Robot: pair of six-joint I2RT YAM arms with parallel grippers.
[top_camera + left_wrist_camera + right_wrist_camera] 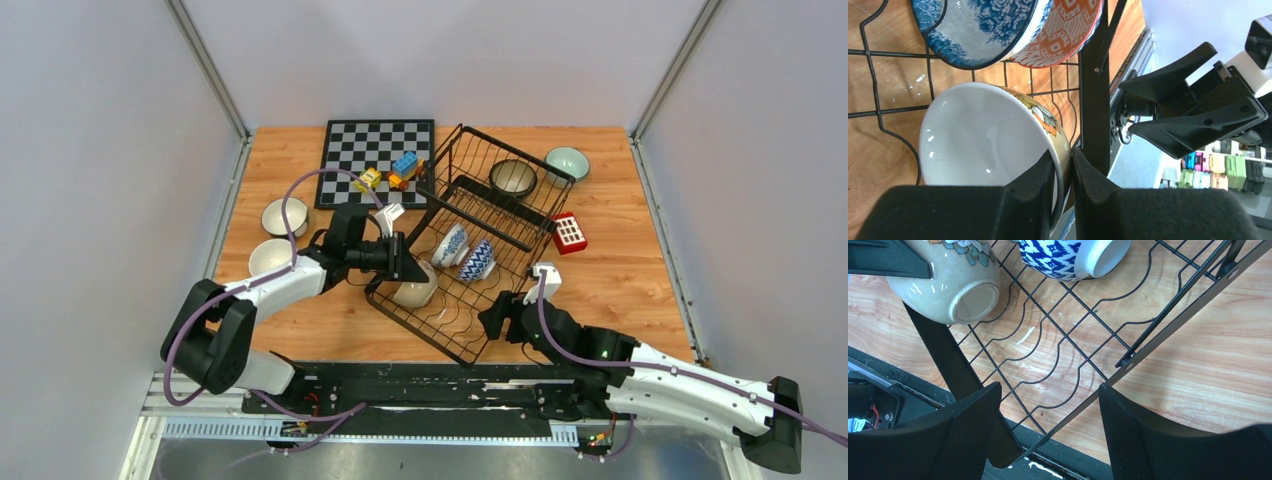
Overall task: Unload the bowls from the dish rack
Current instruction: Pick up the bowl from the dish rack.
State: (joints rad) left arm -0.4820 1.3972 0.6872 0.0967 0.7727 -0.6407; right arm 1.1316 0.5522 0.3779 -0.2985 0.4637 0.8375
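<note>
Light wood-grain tabletop (640, 270). Plain pale grey wall panels (100, 150) left, back, right. Aluminium corner posts (210, 70) at both far corners. Lighting even, soft shadows.

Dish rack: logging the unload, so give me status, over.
Left gripper shut on rim of beige bowl, bowl inside dish rack. Right gripper open, hovering beside rack's right edge. Two patterned bowls close beside.

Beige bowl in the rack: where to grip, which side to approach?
The rim, from the left. The beige bowl lies tipped, mouth facing the left claw, foot away, so one finger fits inside and one outside the thin wall.
</note>
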